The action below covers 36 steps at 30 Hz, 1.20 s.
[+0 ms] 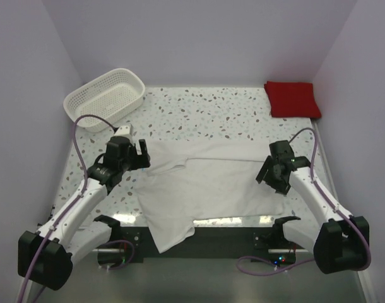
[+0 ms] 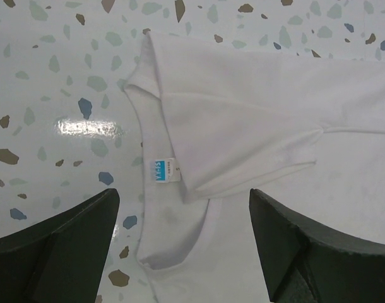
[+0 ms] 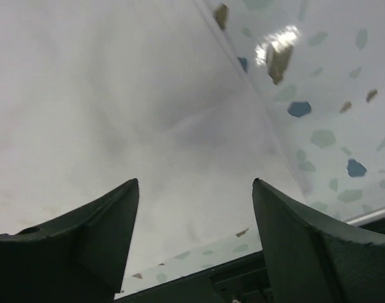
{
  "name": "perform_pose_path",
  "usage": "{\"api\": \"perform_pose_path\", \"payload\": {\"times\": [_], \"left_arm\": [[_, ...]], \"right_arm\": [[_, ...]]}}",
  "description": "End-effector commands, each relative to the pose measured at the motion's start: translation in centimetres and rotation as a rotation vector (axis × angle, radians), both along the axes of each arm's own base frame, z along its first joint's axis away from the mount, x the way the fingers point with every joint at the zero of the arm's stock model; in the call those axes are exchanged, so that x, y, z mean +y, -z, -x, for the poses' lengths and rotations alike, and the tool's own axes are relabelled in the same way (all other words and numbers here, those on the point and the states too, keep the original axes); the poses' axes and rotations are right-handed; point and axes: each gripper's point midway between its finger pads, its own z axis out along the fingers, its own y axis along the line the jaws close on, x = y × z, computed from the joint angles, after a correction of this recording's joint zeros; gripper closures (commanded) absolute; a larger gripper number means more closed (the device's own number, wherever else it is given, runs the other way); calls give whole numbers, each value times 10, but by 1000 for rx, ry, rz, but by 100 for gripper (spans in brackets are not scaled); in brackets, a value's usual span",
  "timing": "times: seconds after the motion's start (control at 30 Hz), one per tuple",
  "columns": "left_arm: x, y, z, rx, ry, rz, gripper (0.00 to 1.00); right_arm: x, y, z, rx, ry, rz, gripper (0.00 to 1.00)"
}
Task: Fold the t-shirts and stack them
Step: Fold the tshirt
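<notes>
Terrazzo table [image 1: 205,110] shows your red t-shirt [image 1: 292,99] folded, white t-shirt [image 1: 199,183] only partly; left gripper [image 1: 142,156] and right gripper [image 1: 268,178] gape empty.

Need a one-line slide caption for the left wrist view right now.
Open left gripper above the white t-shirt, at its collar and blue tag, on the speckled table.
</notes>
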Motion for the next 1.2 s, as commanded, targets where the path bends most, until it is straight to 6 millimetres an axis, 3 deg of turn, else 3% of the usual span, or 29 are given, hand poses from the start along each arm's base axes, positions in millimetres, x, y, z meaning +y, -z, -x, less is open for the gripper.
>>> {"api": "perform_pose_path", "payload": {"times": [0.0,0.13,0.2,0.3,0.37,0.4,0.47,0.5,0.53,0.57,0.6,0.67,0.77,0.87,0.93,1.13,1.17], "left_arm": [[-3,3,-10,5,6,8,12],[-16,8,-20,67,15,60,22],[-23,8,-31,84,16,77,25],[-34,6,-52,89,12,107,41],[-39,18,-63,135,8,101,49],[-41,13,-74,126,1,100,53],[-41,30,-84,177,-13,75,56],[-41,27,-95,166,-27,67,58],[-41,31,-99,172,-33,59,59],[-41,45,-103,201,-39,45,60],[-41,45,-111,198,-48,42,61],[-39,61,-116,235,-62,26,62],[-35,70,-131,240,-89,14,63],[-30,85,-142,266,-100,-2,63],[-29,85,-155,260,-104,-10,64],[-26,109,-192,287,-124,-27,64],[-27,112,-203,289,-127,-29,64]], "right_arm": [[26,-36,-53,-206,-147,-106,28],[39,-59,-99,-343,-238,-112,32],[42,-58,-112,-346,-279,-112,33],[40,-66,-139,-393,-302,-82,35],[38,-56,-155,-387,-298,-100,37],[38,-56,-162,-396,-297,-111,39],[41,-44,-177,-390,-306,-152,44],[43,-44,-185,-396,-310,-166,45],[43,-28,-189,-356,-311,-183,45],[49,-26,-194,-354,-330,-210,47],[51,-24,-201,-353,-332,-220,48],[53,-9,-208,-325,-335,-238,49],[50,2,-221,-317,-333,-236,49],[46,7,-235,-322,-327,-230,49],[44,14,-246,-317,-322,-235,49],[41,42,-281,-293,-291,-249,49],[42,37,-294,-318,-289,-253,49]]}}
